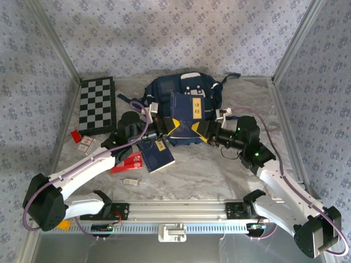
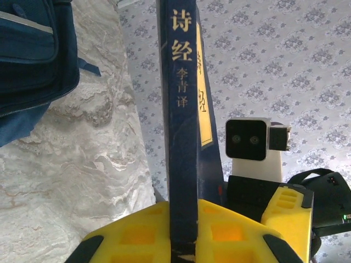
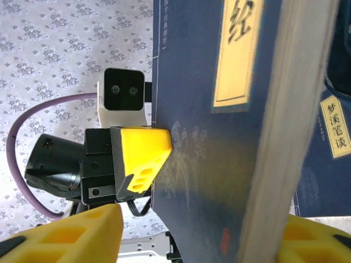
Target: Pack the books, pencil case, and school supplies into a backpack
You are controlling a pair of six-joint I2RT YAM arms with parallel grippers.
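**Loading under way**

A dark blue book [image 1: 187, 112] is held off the table [image 1: 219, 175], at the near side of the backpack [image 1: 164, 87], which lies toward the far edge. The left gripper [image 1: 164, 127] is clamped on the book's lower end. The right gripper [image 1: 206, 130] straddles it, grip unclear. Step, I judge: loading books. Next: steer it into the bag's opening.

The left tool [image 2: 184, 233] clamps a dark blue book [image 2: 182, 126], spine facing the lens, between yellow fingers [image 2: 137, 235]. The backpack [image 2: 33, 60] lies upper left on the marble tabletop [image 2: 82, 164]. A white-housed camera [image 2: 247, 139] sits right of the book.
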